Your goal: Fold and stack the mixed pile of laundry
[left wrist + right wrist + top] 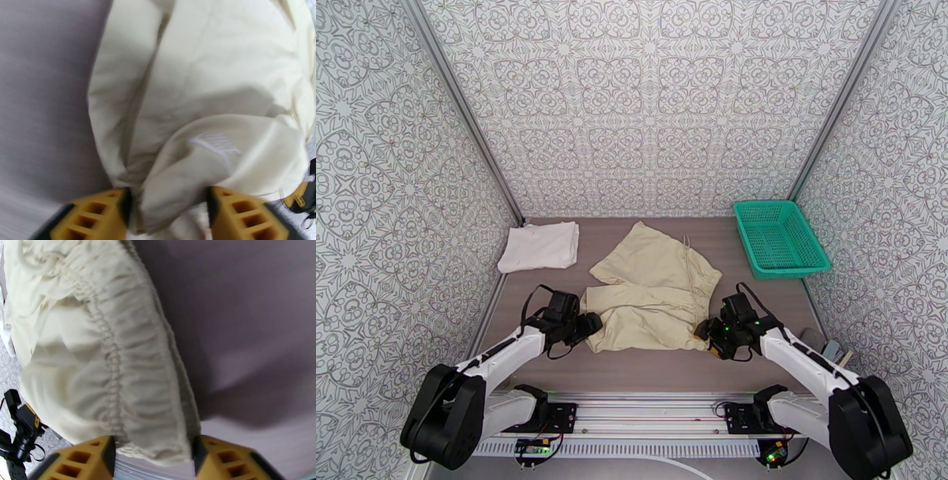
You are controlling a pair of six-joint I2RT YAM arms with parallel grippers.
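Note:
The beige drawstring shorts lie spread in the middle of the table, one leg folded over. My left gripper sits at their near-left hem corner. In the left wrist view its yellow fingers pinch bunched hem cloth, which fills the gap at the left gripper. My right gripper sits at the near-right waistband corner. There the elastic waistband fills the right gripper, and its shadow falls on the table. The white T-shirt lies folded at the far left.
A green mesh basket stands at the far right of the table, against the patterned wall. Patterned walls close in the table on three sides. Bare brown tabletop runs along the near edge between the arms.

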